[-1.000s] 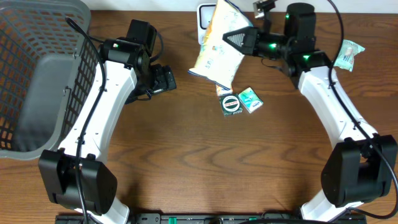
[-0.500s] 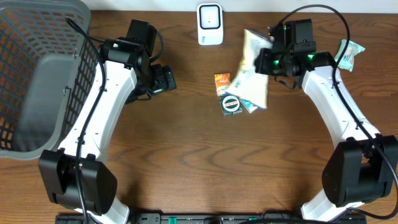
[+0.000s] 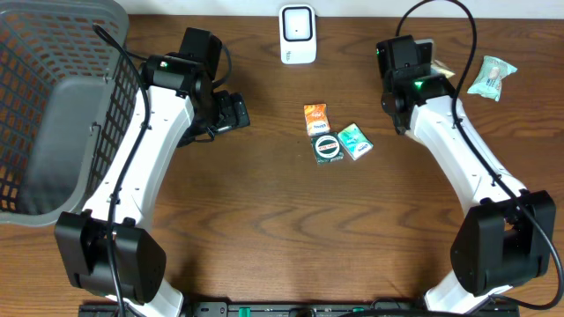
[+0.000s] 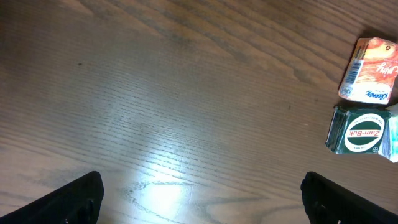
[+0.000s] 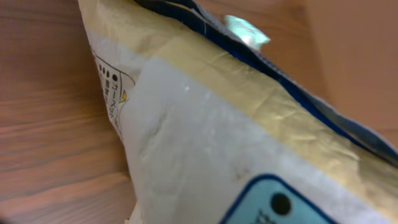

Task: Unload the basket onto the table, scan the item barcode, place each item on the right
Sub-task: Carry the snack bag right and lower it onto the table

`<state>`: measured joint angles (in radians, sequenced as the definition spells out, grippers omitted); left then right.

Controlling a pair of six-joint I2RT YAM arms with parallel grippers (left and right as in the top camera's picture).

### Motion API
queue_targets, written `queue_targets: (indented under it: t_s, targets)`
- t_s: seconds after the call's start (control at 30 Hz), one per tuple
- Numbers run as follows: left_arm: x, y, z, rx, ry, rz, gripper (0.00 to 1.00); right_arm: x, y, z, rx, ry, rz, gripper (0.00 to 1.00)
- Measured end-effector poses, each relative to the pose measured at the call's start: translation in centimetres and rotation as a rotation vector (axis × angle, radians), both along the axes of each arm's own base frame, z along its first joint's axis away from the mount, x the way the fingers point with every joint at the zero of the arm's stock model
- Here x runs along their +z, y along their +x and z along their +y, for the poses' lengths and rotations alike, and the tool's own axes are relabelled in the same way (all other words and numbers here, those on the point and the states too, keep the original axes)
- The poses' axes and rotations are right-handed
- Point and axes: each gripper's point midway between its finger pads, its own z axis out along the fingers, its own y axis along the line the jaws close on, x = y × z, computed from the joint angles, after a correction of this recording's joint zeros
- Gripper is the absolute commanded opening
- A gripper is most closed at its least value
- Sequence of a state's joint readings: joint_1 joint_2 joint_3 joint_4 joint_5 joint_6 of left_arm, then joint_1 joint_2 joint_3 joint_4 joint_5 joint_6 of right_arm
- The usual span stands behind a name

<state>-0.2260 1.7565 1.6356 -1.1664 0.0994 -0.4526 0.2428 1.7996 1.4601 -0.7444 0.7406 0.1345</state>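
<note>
Right wrist, crinkled plastic pouch (image 5: pixel 205 137), woodgrain table (image 5: pixel 50 93)

"Zam-Buk" reads on the oval label of the green tin (image 4: pixel 364 129), while print on the orange sachet (image 4: pixel 371 79) and the bag (image 5: pixel 186 137) is illegible.

A: How much of the bag (image 5: pixel 205 137) shows?
B: From the right wrist it overruns every edge but the left, its print (image 5: pixel 115 93) too small to read. From above, the right arm (image 3: pixel 458 132) hides all but a corner.
A: And the basket (image 3: pixel 115 19)?
B: Cut by the left edge.
</note>
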Motion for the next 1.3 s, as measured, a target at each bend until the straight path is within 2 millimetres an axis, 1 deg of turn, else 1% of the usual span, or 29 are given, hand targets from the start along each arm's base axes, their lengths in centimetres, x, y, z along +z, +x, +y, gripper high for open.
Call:
queue_targets:
  t_s: [0.07, 0.13, 0.2, 0.27, 0.3, 0.37, 0.47, 0.53, 0.57, 0.6, 0.67, 0.7, 0.73, 0.77, 0.83, 0.9, 0.97, 1.0, 1.03, 1.17, 1.23, 1.3]
  targets:
    - [0.0, 0.0, 0.0, 0.000, 0.000, 0.000, 1.00, 0.0, -0.3, -1.0, -0.027, -0.035, 0.003, 0.01]
    - [0.0, 0.0, 0.0, 0.000, 0.000, 0.000, 1.00, -0.9, -0.8, -1.9, -0.055, -0.059, 0.010, 0.01]
    - [0.0, 0.0, 0.0, 0.000, 0.000, 0.000, 1.00, -2.2, -1.2, -2.4, -0.071, -0.078, 0.034, 0.01]
    - [0.0, 0.0, 0.0, 0.000, 0.000, 0.000, 1.00, -4.1, -1.8, -2.8, -0.078, -0.097, 0.081, 0.02]
    - [0.0, 0.0, 0.0, 0.000, 0.000, 0.000, 1.00, -5.1, -2.1, -2.9, -0.079, -0.103, 0.109, 0.03]
    - [0.0, 0.0, 0.0, 0.000, 0.000, 0.000, 1.00, -6.6, -2.6, -2.8, -0.077, -0.107, 0.150, 0.07]
    - [0.0, 0.0, 0.0, 0.000, 0.000, 0.000, 1.00, -7.5, -3.0, -2.0, -0.067, -0.069, 0.177, 0.09]
    - [0.0, 0.0, 0.0, 0.000, 0.000, 0.000, 1.00, -8.2, -3.4, -1.1, -0.053, -0.011, 0.200, 0.13]
    - [0.0, 0.0, 0.0, 0.000, 0.000, 0.000, 1.00, -8.7, -3.5, -0.5, -0.042, 0.027, 0.214, 0.16]
    - [0.0, 0.0, 0.0, 0.000, 0.000, 0.000, 1.00, -9.2, -3.7, 0.2, -0.032, 0.068, 0.223, 0.22]
    - [0.0, 0.0, 0.0, 0.000, 0.000, 0.000, 1.00, -9.9, -3.7, 1.6, -0.017, 0.152, 0.228, 0.42]
    - [0.0, 0.0, 0.0, 0.000, 0.000, 0.000, 1.00, -10.2, -3.7, 2.4, -0.009, 0.189, 0.231, 0.50]
    - [0.0, 0.0, 0.0, 0.000, 0.000, 0.000, 1.00, -10.6, -3.8, 3.3, -0.004, 0.236, 0.232, 0.51]
    - [0.0, 0.0, 0.0, 0.000, 0.000, 0.000, 1.00, -10.8, -3.9, 3.9, 0.003, 0.264, 0.238, 0.56]
    - [0.0, 0.0, 0.0, 0.000, 0.000, 0.000, 1.00, -11.2, -4.4, 5.0, 0.011, 0.309, 0.261, 0.71]
    - [0.0, 0.0, 0.0, 0.000, 0.000, 0.000, 1.00, -11.2, -5.2, 6.1, 0.012, 0.348, 0.298, 0.71]
    - [0.0, 0.0, 0.0, 0.000, 0.000, 0.000, 1.00, -10.7, -5.3, 6.8, 0.015, 0.383, 0.314, 0.77]
    - [0.0, 0.0, 0.0, 0.000, 0.000, 0.000, 1.00, -10.2, -5.1, 7.3, 0.021, 0.411, 0.312, 0.79]
    - [0.0, 0.0, 0.0, 0.000, 0.000, 0.000, 1.00, -9.6, -4.7, 7.7, 0.028, 0.437, 0.303, 0.81]
    - [0.0, 0.0, 0.0, 0.000, 0.000, 0.000, 1.00, -7.6, -3.8, 9.7, 0.061, 0.540, 0.283, 0.98]
    - [0.0, 0.0, 0.0, 0.000, 0.000, 0.000, 1.00, -6.9, -3.7, 11.0, 0.089, 0.609, 0.289, 0.99]
    - [0.0, 0.0, 0.0, 0.000, 0.000, 0.000, 1.00, -6.7, -4.1, 12.3, 0.113, 0.683, 0.313, 0.99]
